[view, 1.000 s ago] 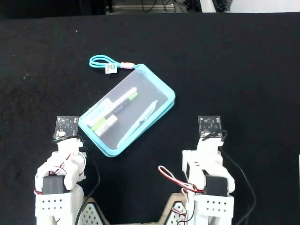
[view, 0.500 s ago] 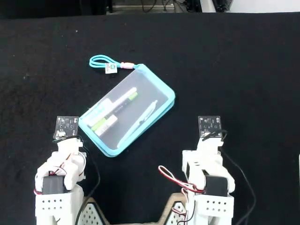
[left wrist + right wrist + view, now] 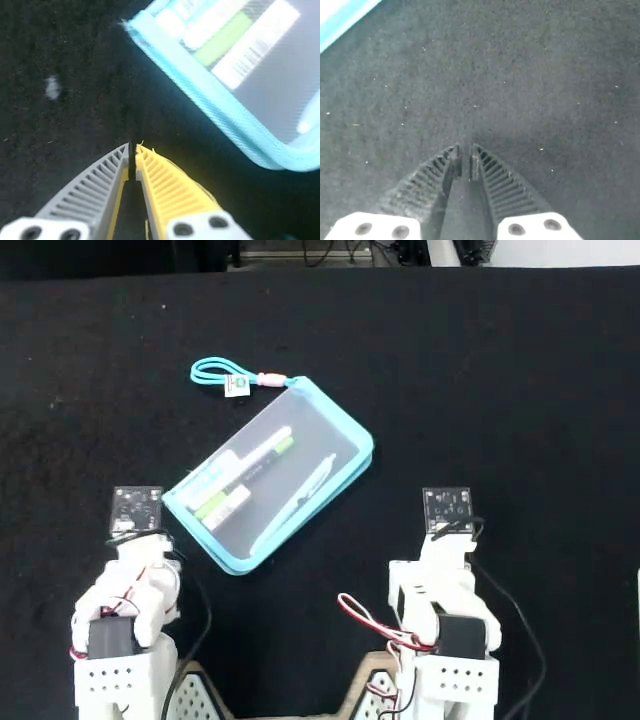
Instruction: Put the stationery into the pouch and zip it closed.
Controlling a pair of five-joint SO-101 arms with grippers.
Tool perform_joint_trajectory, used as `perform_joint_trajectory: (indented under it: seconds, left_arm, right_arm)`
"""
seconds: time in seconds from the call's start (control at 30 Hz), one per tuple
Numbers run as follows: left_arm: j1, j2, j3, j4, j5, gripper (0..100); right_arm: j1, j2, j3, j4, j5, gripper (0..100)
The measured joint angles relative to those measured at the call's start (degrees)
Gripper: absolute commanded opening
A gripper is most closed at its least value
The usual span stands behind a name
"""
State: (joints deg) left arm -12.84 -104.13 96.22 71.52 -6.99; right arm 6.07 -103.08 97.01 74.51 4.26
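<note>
The clear turquoise-edged pouch [image 3: 330, 435] lies flat on the black table [image 3: 500, 390] with the white and green pens [image 3: 255, 462] inside, and the left gripper [image 3: 134, 152], just beside it, and the right gripper [image 3: 465, 157], near it, rest closed and empty.

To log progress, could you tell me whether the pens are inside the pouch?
Inside: the pens lie within the blue border of the pouch, behind its clear face.

The left arm [image 3: 125, 605] and right arm [image 3: 445, 605] are white, with black motors and red, white and black cables looping above their perforated bases [image 3: 115, 680]. The left claw [image 3: 132, 150] has 1 grey and 1 yellow ribbed finger; the right claw [image 3: 465, 152] has 2 dark ones. White mounts carry 2 screws each.
</note>
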Motion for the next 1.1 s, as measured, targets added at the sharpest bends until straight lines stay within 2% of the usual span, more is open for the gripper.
perform_joint_trajectory:
  seconds: [0.1, 1.1]
  left_arm:
    - [-2.29, 0.00, 0.00, 0.00, 0.00, 3]
    - [-0.62, 0.00, 0.00, 0.00, 0.00, 3]
  right_arm:
    - [0.00, 0.00, 0.00, 0.00, 0.00, 3.7]
    - [0.00, 0.00, 0.00, 0.00, 0.00, 3.7]
